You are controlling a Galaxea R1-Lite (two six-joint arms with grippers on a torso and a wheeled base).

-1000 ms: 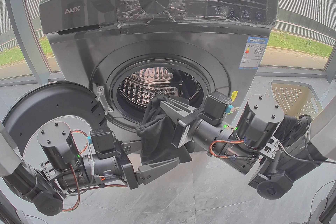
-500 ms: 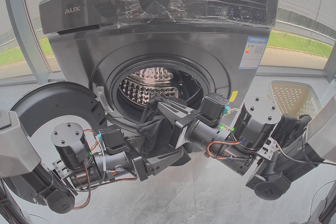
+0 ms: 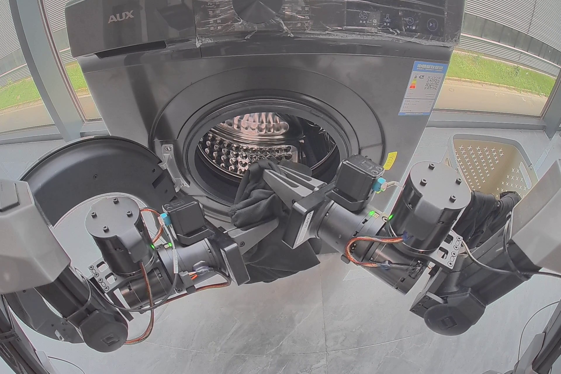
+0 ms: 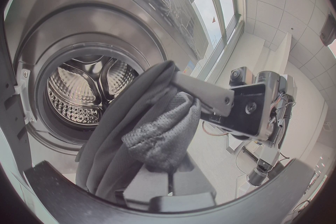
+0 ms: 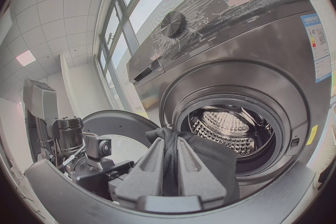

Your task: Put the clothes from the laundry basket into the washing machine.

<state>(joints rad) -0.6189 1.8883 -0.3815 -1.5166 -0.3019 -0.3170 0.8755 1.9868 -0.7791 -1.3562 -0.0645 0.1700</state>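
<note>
while both jaws clench it, the dark garment (image 3: pixel 255 201) hangs long-axis downward before the washing machine (image 3: pixel 146 83) opening.

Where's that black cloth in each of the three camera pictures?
Head view: cloth hangs mid-picture, before the drum.
Left wrist view: cloth partly covers the drum.
Right wrist view: cloth pinched between the fingers, before the drum.
Shared landmark: the shiny drum.

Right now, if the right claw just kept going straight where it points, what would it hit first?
Probably the washing machine's door rim on the hinge side, or just past it the steel drum. The right gripper, shut on the dark garment, aims at the open mouth; depth is hard to judge.
</note>
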